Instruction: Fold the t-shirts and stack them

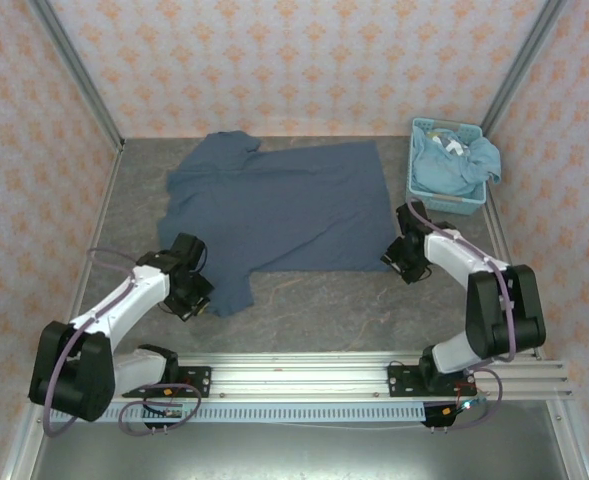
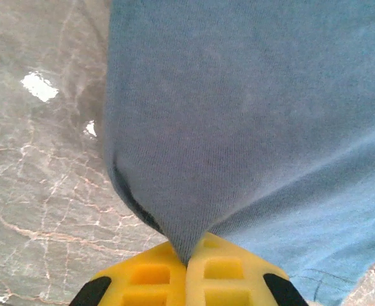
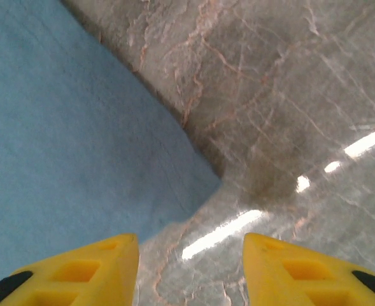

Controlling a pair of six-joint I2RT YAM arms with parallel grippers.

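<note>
A dark slate-blue t-shirt (image 1: 284, 205) lies spread flat on the grey marbled table (image 1: 324, 300). My left gripper (image 1: 202, 297) is at its near-left sleeve. In the left wrist view that gripper (image 2: 187, 258) is shut on a pinched peak of the shirt's cloth (image 2: 238, 115), which rises into a cone between the yellow fingers (image 2: 142, 274). My right gripper (image 1: 392, 258) is at the shirt's near-right corner. In the right wrist view it (image 3: 190, 245) stands open just above the table, with the shirt corner (image 3: 200, 185) lying a little ahead of the left finger (image 3: 91, 268) and nothing between the fingers.
A light blue plastic basket (image 1: 444, 205) stands at the back right and holds lighter blue-teal t-shirts (image 1: 454, 160) heaped inside it. Patterned walls close the table on three sides. A metal rail (image 1: 374, 375) with both arm bases runs along the near edge.
</note>
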